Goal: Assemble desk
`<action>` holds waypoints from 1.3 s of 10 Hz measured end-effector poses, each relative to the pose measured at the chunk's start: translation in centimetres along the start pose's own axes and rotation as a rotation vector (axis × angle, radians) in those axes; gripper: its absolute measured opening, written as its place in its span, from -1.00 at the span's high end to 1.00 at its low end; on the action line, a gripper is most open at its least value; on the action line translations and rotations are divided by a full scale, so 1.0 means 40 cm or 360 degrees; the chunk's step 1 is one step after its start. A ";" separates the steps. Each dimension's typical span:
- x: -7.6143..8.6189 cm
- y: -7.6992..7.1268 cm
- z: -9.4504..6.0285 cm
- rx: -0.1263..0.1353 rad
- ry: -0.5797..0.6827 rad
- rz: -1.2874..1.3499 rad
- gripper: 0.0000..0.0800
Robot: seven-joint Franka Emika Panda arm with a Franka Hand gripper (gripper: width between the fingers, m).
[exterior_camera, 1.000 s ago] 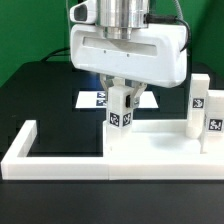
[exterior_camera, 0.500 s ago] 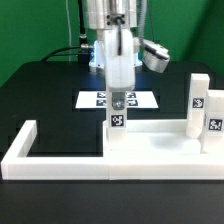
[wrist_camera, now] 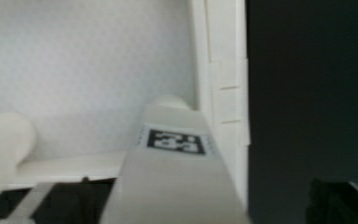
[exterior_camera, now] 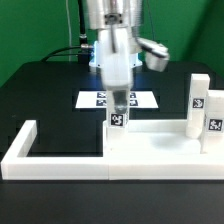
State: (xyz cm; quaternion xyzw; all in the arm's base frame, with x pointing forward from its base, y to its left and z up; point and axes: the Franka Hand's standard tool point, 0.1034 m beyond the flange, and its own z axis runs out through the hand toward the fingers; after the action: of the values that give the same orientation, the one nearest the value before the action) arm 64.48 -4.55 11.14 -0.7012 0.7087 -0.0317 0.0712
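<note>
The white desk tabletop [exterior_camera: 160,146] lies flat at the exterior view's right, inside the border frame. One white tagged leg [exterior_camera: 118,117] stands upright on its near-left corner. My gripper [exterior_camera: 118,98] comes down from above and is open around the top of this leg, with its fingers seen edge-on. In the wrist view the leg [wrist_camera: 179,165] rises between my two dark fingers [wrist_camera: 51,203] above the tabletop [wrist_camera: 87,70]. Two more tagged legs [exterior_camera: 198,103] [exterior_camera: 213,121] stand upright on the tabletop's right end.
The long white U-shaped border frame [exterior_camera: 30,152] runs along the front and up the left side. The marker board [exterior_camera: 90,100] lies on the black table behind the gripper. A green wall stands at the back.
Since one second ago my gripper has turned less than a quarter turn around the upright leg, from broadside to edge-on. The leg still stands upright. Over the last half second my gripper has opened.
</note>
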 end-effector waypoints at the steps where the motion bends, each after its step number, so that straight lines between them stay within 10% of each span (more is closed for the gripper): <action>1: -0.016 -0.001 0.008 0.0019 0.0015 -0.0306 -0.59; 11: -0.012 0.010 -0.006 -0.0032 0.0049 -0.1553 -0.62; 13: -0.012 0.010 -0.005 -0.0032 0.0049 -0.1532 -0.32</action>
State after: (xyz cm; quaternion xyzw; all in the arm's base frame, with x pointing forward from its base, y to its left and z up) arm 64.06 -4.09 11.31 -0.9497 0.3048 -0.0646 0.0310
